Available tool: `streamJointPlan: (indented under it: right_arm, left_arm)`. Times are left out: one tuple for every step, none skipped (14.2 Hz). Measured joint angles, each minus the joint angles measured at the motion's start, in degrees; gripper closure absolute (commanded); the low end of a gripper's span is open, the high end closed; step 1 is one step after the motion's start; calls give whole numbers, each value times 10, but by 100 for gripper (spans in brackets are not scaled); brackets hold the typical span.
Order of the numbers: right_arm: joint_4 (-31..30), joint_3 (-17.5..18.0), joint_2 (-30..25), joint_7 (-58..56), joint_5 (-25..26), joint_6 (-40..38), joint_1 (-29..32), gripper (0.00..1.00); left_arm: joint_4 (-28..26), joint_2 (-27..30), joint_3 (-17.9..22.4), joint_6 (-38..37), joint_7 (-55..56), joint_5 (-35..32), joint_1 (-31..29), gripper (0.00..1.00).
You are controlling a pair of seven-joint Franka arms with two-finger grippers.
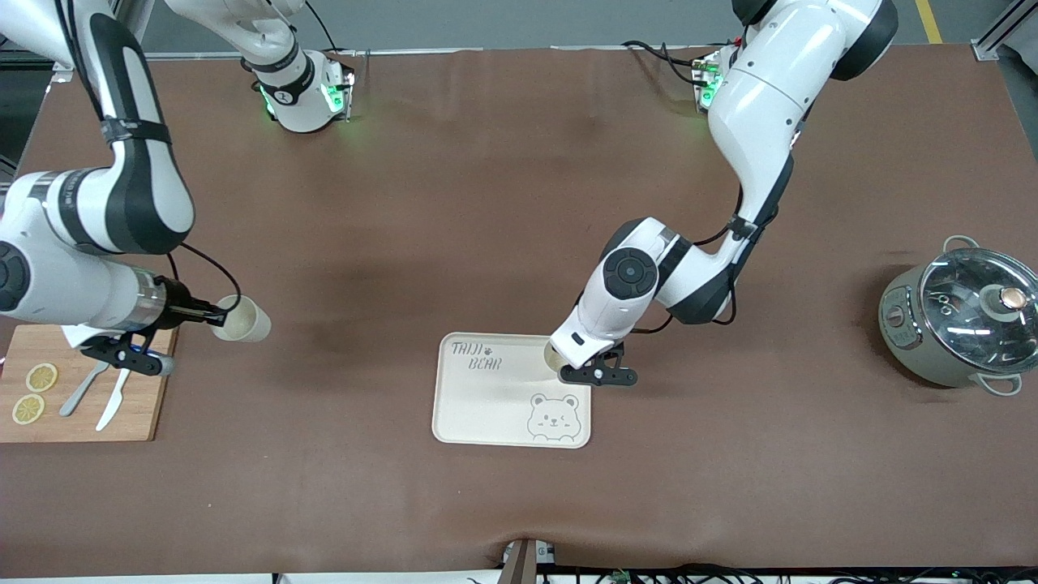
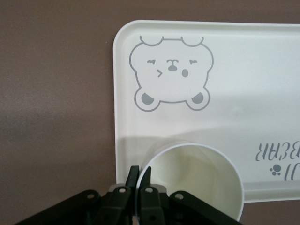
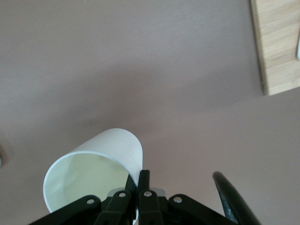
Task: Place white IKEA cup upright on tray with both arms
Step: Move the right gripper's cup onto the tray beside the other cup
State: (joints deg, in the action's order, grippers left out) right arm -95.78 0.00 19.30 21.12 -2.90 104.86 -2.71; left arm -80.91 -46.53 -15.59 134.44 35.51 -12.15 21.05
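Observation:
The cream bear tray (image 1: 486, 405) lies in the middle of the table, nearer the front camera. My left gripper (image 1: 561, 362) is shut on the rim of a white cup (image 1: 552, 355) that stands upright at the tray's corner toward the left arm's end. In the left wrist view the fingers (image 2: 133, 174) pinch the cup's wall (image 2: 192, 180) over the tray (image 2: 243, 93). My right gripper (image 1: 214, 318) is shut on the rim of a second white cup (image 1: 243, 319), held on its side over the table beside the cutting board. The right wrist view shows this grip (image 3: 139, 177) on that cup (image 3: 93, 168).
A wooden cutting board (image 1: 138, 414) with two lemon slices (image 1: 40, 377), a fork and a knife (image 1: 109, 410) lies at the right arm's end. A pot with a glass lid (image 1: 961, 316) stands at the left arm's end.

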Motion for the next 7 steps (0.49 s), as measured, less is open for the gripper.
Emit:
streamJointPlan:
  right_arm:
    - [2, 0, 0, 23, -2, 0, -9, 100]
    - [4, 0, 1, 43, -4, 0, -16, 100]
    - [4, 0, 2, 61, -7, 0, -22, 100]
    - [4, 0, 5, 78, -14, 2, -28, 100]
    - [4, 0, 9, 95, -21, 3, -33, 100]
    - [6, 0, 12, 115, -25, 5, -41, 100]
    - [11, 0, 15, 137, -30, 6, -48, 100]
  left_arm:
    - [0, -1, 0, 1, 0, 0, 0, 100]
    - [0, -3, 0, 4, 0, 0, 0, 100]
    - [0, -4, 0, 7, 0, 0, 0, 100]
    - [0, -6, 0, 10, 0, 0, 0, 100]
    - [0, -7, 0, 13, 0, -1, 0, 100]
    - [0, -9, 0, 16, 0, -1, 0, 100]
    - [0, -11, 0, 19, 0, -1, 1, 100]
